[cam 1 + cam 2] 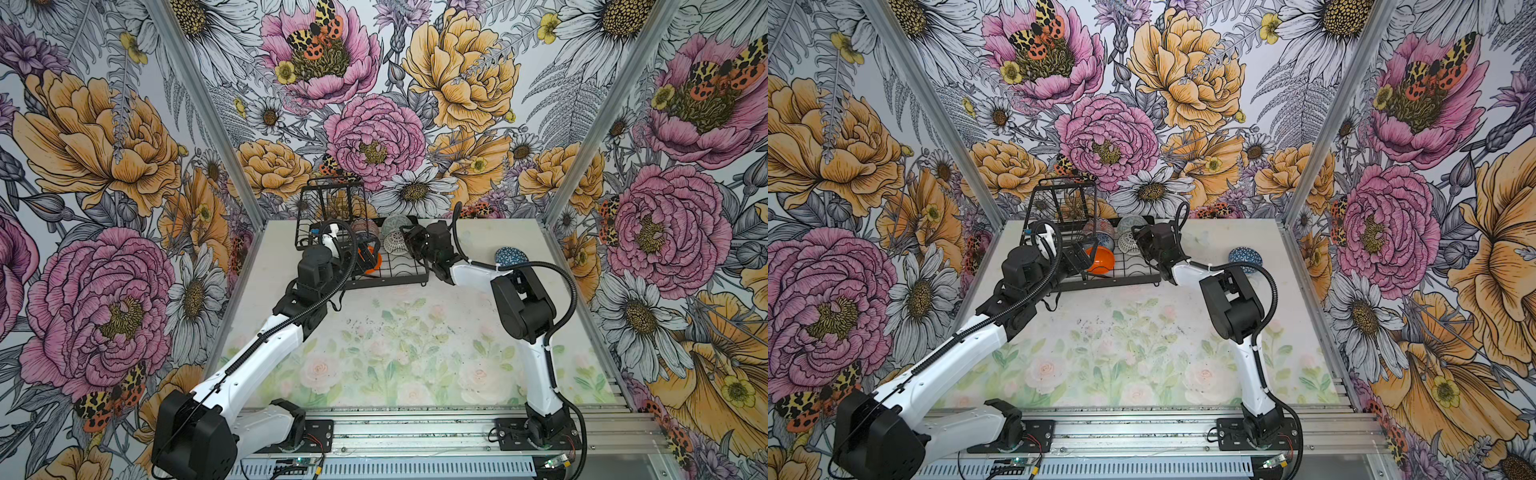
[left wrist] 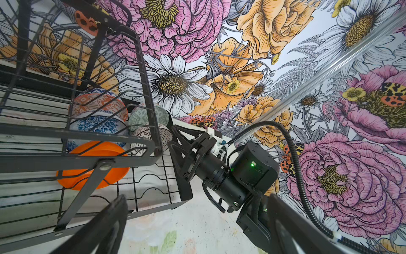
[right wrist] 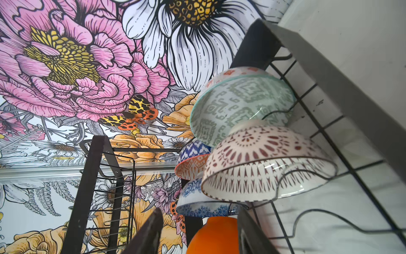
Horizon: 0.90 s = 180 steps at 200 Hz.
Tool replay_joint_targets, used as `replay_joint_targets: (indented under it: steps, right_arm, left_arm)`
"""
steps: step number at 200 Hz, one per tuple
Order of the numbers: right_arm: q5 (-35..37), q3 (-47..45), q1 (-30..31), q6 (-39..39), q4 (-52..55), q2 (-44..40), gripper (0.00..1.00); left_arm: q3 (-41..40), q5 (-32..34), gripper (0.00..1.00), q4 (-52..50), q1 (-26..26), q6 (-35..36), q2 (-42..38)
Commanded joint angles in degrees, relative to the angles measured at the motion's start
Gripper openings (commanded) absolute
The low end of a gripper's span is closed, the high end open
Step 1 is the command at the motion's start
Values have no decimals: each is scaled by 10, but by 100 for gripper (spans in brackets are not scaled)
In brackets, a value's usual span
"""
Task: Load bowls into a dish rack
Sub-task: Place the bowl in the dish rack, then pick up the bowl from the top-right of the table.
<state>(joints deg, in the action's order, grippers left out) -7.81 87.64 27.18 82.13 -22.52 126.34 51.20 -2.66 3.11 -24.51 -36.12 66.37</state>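
You see only part of the dark blue bowl (image 1: 510, 255), behind the right arm (image 1: 473, 276); in the right wrist view the picture's edge cuts off the orange bowl (image 3: 214, 235).

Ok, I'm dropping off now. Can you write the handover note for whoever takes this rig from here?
Left gripper: jaws open, empty, next to the plain orange bowl.
Right gripper: jaws open, empty, beside the lattice bowl.
Done: five bowls sit in the dish rack. The orange-white bowl, blue floral bowl and plain orange bowl are in one row. The pale green bowl and lattice bowl are in the row beside it.
Left: the dark blue bowl is on the table, right of the rack, behind the right arm. It needs loading.
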Motion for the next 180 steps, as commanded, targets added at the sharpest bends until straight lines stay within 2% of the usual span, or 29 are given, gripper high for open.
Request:
replay_joint_targets:
  steps: [1, 64, 97, 124, 180]
  right_arm:
    - [-12, -11, 0, -14, -11, -46, 58]
    - [-13, -81, -6, -35, -17, -115, 70]
    - [-18, -120, -13, -46, -21, -156, 80]
    - [-8, -162, -19, -66, -21, -202, 99]
    - [-10, -225, -47, -129, 23, -303, 99]
  left_arm:
    - [3, -6, 99, -7, 3, 1, -7]
    - [19, 8, 99, -32, -15, 4, -9]
    - [35, 9, 99, -44, -35, 2, -2]
    - [39, 18, 99, -57, -49, 1, -4]
    - [47, 55, 98, -78, -91, 4, -20]
